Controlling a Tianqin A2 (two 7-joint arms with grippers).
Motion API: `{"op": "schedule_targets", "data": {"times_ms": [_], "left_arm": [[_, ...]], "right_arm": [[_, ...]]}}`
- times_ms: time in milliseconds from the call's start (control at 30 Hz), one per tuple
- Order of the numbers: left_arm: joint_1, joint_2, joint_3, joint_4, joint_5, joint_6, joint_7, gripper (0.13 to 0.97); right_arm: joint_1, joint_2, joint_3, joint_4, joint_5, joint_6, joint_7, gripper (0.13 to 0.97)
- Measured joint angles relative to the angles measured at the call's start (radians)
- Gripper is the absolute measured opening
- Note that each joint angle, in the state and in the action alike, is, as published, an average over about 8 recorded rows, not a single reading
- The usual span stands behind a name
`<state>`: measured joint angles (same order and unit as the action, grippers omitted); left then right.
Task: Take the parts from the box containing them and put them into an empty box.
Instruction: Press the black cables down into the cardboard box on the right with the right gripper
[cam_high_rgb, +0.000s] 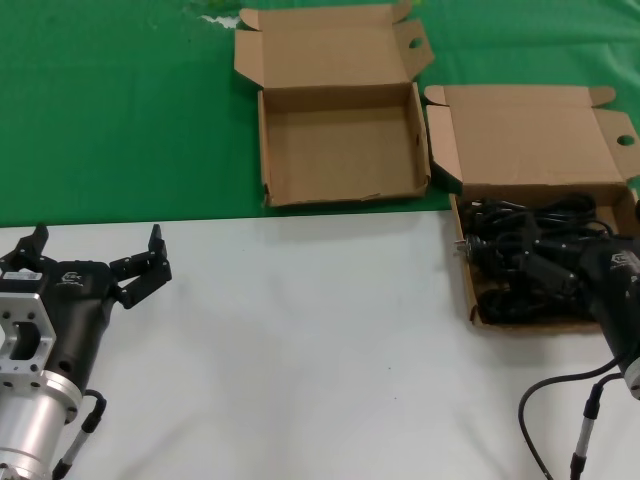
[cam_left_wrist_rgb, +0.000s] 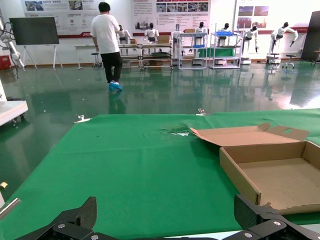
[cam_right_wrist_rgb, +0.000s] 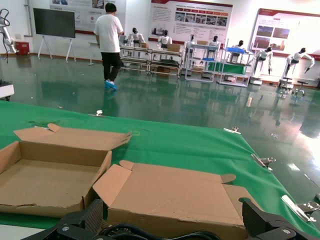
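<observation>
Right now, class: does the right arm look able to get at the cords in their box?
Probably yes. The right gripper is already low over the cords in the open wide box, jaws spread, with the lid folded back and nothing between. The left gripper waits far off.

Left gripper (cam_high_rgb: 97, 258) parked low at my left, fingers spread wide. Right gripper (cam_high_rgb: 540, 262) reaches forward at my right, fingers spread apart.
</observation>
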<state>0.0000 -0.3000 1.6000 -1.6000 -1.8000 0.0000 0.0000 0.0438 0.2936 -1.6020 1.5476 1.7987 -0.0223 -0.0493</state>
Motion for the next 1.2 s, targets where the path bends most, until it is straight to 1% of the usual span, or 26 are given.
{"op": "schedule_targets", "data": {"times_ms": [833, 1100, 1200], "left_arm": [[0.0, 0.0, 0.0, 0.0, 0.0, 0.0, 0.0, 0.953], [0.0, 0.0, 0.0, 0.0, 0.0, 0.0, 0.0, 0.879], [0.0, 0.0, 0.0, 0.0, 0.0, 0.0, 0.0, 0.879]], "right_arm": [[0.0, 0.0, 0.0, 0.0, 0.0, 0.0, 0.0, 0.966], [0.0, 0.015, -0.021, 0.001, 0.007, 0.012, 0.007, 0.966], [0.001, 0.03, -0.039, 0.003, 0.013, 0.021, 0.013, 0.966]]}}
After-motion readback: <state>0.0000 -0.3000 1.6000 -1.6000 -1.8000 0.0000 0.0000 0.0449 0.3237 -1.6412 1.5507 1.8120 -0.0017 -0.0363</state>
